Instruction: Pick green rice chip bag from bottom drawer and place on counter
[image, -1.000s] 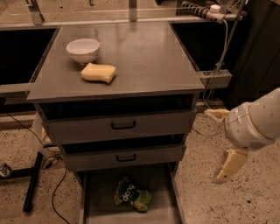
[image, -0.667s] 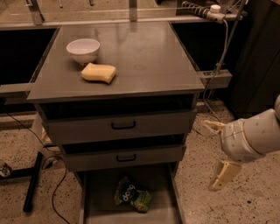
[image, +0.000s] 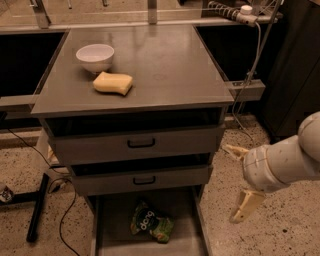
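The green rice chip bag (image: 150, 223) lies flat in the pulled-out bottom drawer (image: 186, 210), toward its middle. The counter (image: 170, 60) is the grey cabinet top above it. My gripper (image: 230, 184) hangs to the right of the cabinet, at about the height of the lower black-handled drawer and above the floor. Its two tan fingers (image: 246, 205) are spread wide apart with nothing between them. It is to the right of the bag and higher, and touches nothing.
A white bowl (image: 95, 56) and a yellow sponge (image: 113, 83) sit on the counter's left part. Two shut black-handled drawers (image: 141, 143) are above the open one. A black stand leg (image: 37, 207) and cables lie on the floor at left.
My arm and gripper have moved down and to the left, closer to the cabinet's right side. The bag, bowl and sponge have not moved.
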